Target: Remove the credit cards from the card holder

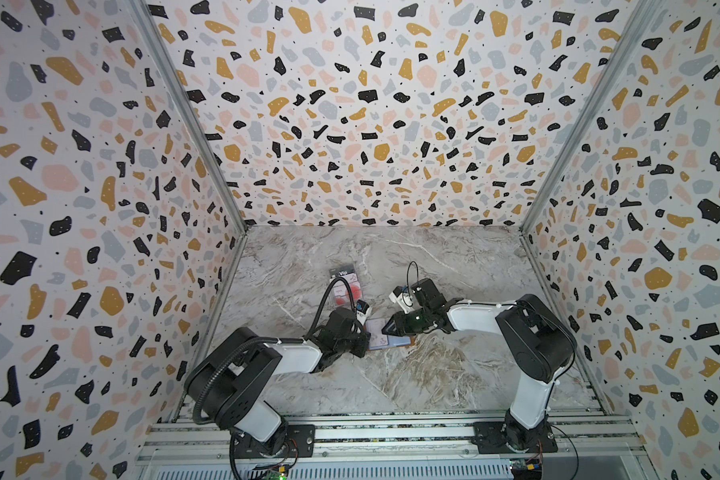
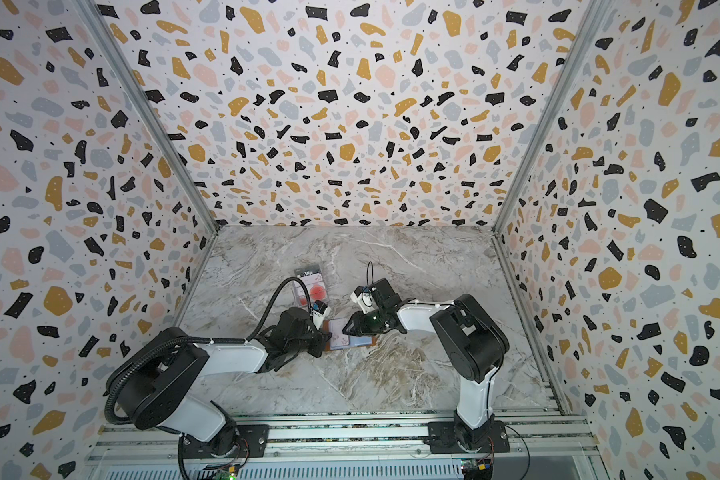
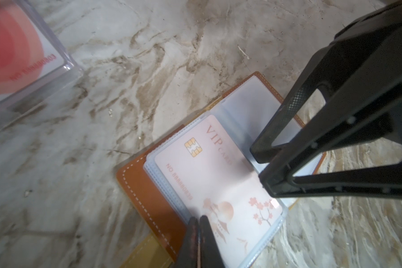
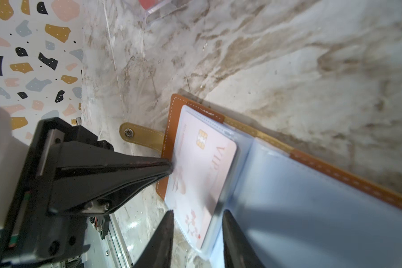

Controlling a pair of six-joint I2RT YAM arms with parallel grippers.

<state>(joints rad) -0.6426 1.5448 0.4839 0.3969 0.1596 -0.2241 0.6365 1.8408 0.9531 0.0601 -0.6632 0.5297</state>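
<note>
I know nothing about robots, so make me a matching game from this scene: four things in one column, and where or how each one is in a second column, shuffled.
Things:
1. pale pink VIP card
2. clear plastic case
3. left gripper
4. right gripper

Places or states:
A. in a clear sleeve of the open tan-brown leather card holder
B. fingers apart
C. on the marble table, apart from the holder
D. fingers pinched shut at the holder's edge

Pairs: 1-A, 2-C, 3-D, 4-B

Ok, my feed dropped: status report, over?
Left gripper shut on card holder edge. Right gripper open astride pink card, in its sleeve. Clear case lies apart.
</note>
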